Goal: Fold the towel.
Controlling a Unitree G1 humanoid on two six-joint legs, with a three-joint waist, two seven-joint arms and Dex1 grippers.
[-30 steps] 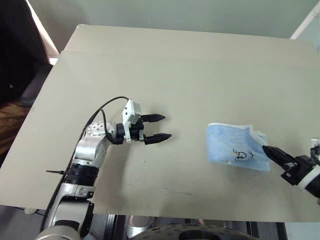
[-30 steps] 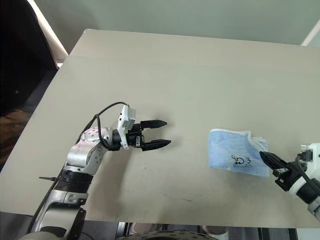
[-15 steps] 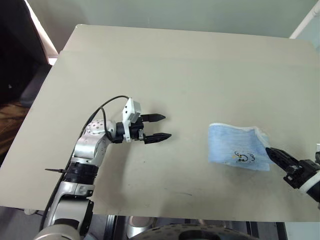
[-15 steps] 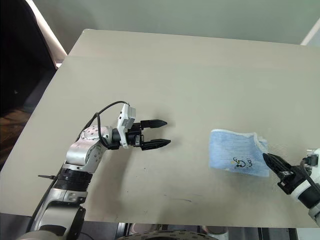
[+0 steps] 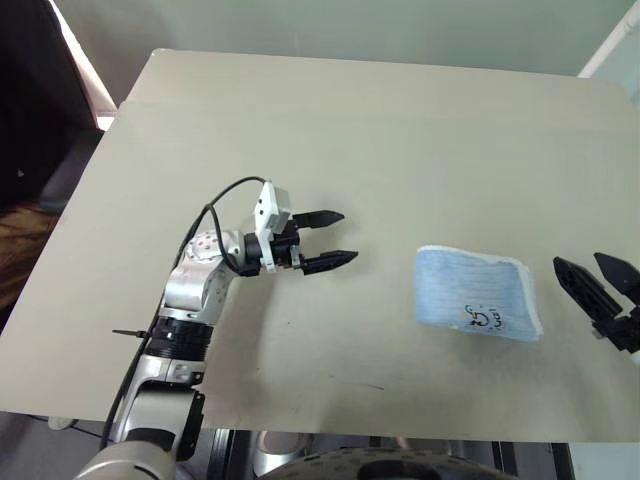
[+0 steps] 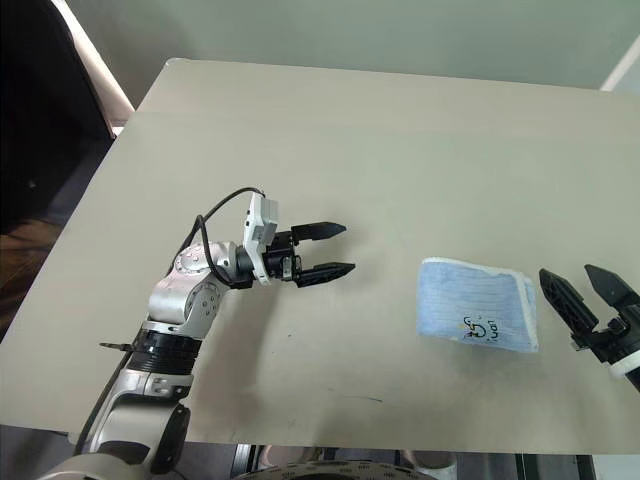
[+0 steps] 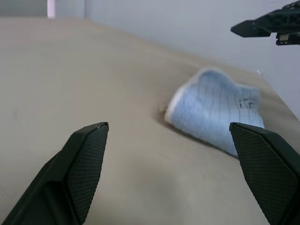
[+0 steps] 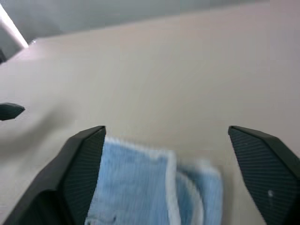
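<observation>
The towel (image 5: pixel 475 305), light blue with white edging and a small dark mark, lies folded and flat on the right side of the tan table (image 5: pixel 380 140). My right gripper (image 5: pixel 578 262) is open just right of the towel's right edge, apart from it, with nothing between its fingers. In the right wrist view the towel (image 8: pixel 150 187) lies below and between the open fingers (image 8: pixel 84 159). My left gripper (image 5: pixel 348 237) is open and empty near the table's middle, pointing toward the towel (image 7: pixel 215 110) from its left.
The table's front edge (image 5: pixel 400 430) runs close below the towel. A dark area (image 5: pixel 30 150) lies past the table's left edge. A white bar (image 5: pixel 610 40) stands at the far right corner.
My right gripper opened, let go of the towel's right edge and rose away to the right. The towel settled flat. My left gripper shifted slightly up and toward the towel.
</observation>
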